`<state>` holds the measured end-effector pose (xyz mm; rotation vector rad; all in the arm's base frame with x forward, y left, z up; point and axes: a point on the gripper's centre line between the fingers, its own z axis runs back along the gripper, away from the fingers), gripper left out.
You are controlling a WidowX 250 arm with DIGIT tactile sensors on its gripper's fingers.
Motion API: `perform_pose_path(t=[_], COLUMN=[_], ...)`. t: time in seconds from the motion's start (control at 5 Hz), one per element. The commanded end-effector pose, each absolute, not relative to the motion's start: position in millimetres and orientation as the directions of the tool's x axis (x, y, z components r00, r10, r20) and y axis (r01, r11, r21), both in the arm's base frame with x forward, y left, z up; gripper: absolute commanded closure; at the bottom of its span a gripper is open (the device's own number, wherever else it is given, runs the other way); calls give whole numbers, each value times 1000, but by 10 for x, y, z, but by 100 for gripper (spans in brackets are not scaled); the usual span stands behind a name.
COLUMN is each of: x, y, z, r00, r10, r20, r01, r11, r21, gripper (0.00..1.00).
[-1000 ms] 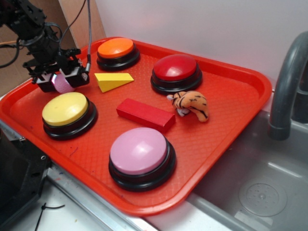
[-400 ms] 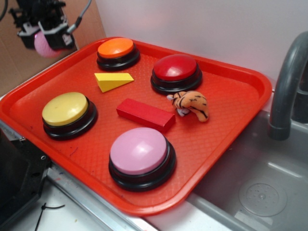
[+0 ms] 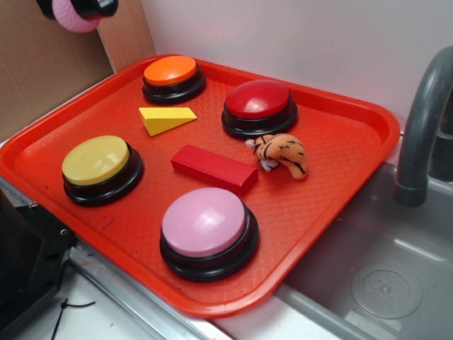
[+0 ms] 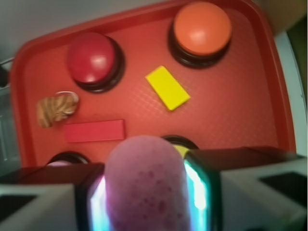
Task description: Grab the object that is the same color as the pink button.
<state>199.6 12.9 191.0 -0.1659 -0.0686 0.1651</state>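
Observation:
The small pink textured ball (image 3: 73, 20) hangs high at the top left of the exterior view, well above the red tray (image 3: 340, 191), with my gripper (image 3: 78, 10) shut on it. In the wrist view the pink ball (image 4: 145, 185) fills the gap between the two fingers of the gripper (image 4: 144, 192), squeezed from both sides. The pink button (image 3: 205, 223), a large smooth dome on a black base, stands at the tray's near edge; only a sliver of the pink button (image 4: 60, 163) shows in the wrist view.
On the tray stand a yellow button (image 3: 97, 161), an orange button (image 3: 170, 71) and a red button (image 3: 258, 100). A yellow wedge (image 3: 165, 118), a red block (image 3: 214, 168) and a toy tiger (image 3: 281, 154) lie between them. A grey faucet (image 3: 423, 120) rises over the sink at right.
My gripper has risen with the pink ball, from just above the tray's left side to the top left corner of the view. Nothing on the tray moved.

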Motion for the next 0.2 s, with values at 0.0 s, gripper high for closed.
perform_pose_path(t=[0.0], x=[2001], y=[-100], z=[2133], r00=[986], r10=[115], r20=[117], r01=[-101], r11=[987], r21=[-121], gripper=[100])
